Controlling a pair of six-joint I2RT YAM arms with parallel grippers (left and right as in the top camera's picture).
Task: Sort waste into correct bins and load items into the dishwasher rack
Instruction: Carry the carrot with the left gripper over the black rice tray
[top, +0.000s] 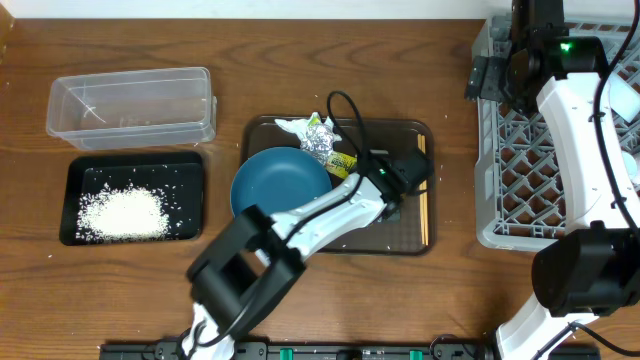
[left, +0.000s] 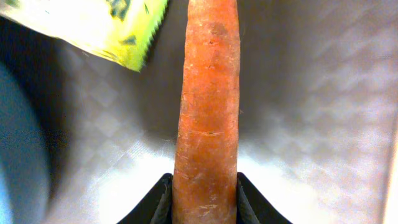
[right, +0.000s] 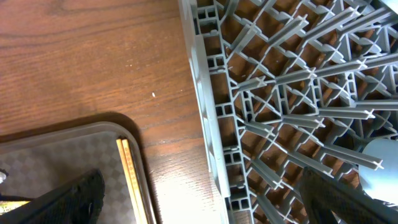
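In the left wrist view an orange carrot stick (left: 208, 93) runs up from between my left gripper (left: 204, 180), whose black fingers press on both its sides just above the brown tray. A yellow-green wrapper (left: 106, 25) lies beside it. Overhead, the left gripper (top: 398, 182) hovers over the tray's right half, next to the dark-blue bowl (top: 280, 182), crumpled foil (top: 322, 140) and chopsticks (top: 422, 205). My right gripper (right: 208, 205) is open with nothing in it, over the left edge of the grey dishwasher rack (top: 545, 150). White rice (top: 122, 212) lies in the black tray (top: 190, 170).
A clear plastic tub (top: 130, 100) stands at the back left, behind the black tray. The brown serving tray (top: 400, 240) sits mid-table. A pale-blue rounded item (right: 382, 158) rests inside the rack (right: 280, 93). A strip of bare wood separates the tray from the rack.
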